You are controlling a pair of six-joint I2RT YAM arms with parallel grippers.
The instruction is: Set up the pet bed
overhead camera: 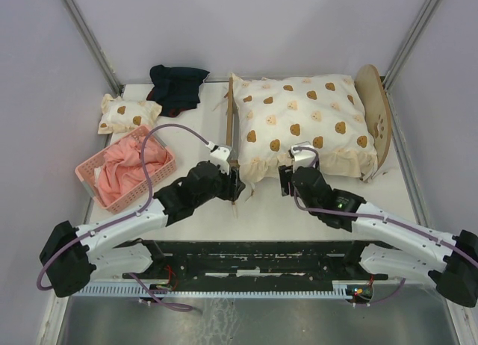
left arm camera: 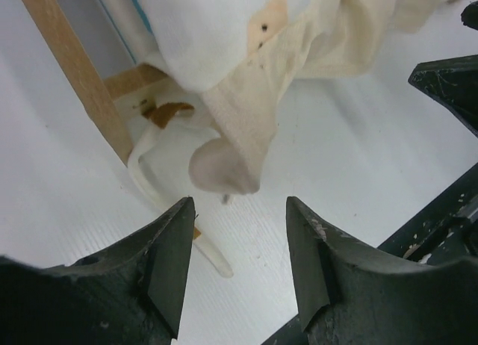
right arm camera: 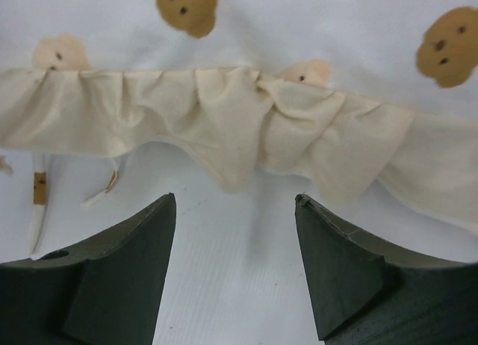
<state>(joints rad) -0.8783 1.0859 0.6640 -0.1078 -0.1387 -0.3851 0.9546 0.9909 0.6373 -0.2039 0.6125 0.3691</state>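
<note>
While the pet bed's (overhead camera: 379,117) near edge is faced, left gripper (left arm camera: 239,207) and right gripper (right arm camera: 235,203) are held just short of its quilt (overhead camera: 299,113). Jaws are parted, empty.

A pink plastic basket (overhead camera: 91,182) stands at the left side of the white table (overhead camera: 261,214), with a crumpled pink cloth (overhead camera: 123,173) inside. Behind it lies a small bear-print pillow (overhead camera: 127,115), and a dark cloth (overhead camera: 178,87) lies just beside the pillow.

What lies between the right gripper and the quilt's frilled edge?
Nothing but bare white table, seen in the right wrist view; the open right gripper sits just short of the quilt's frill.
</note>
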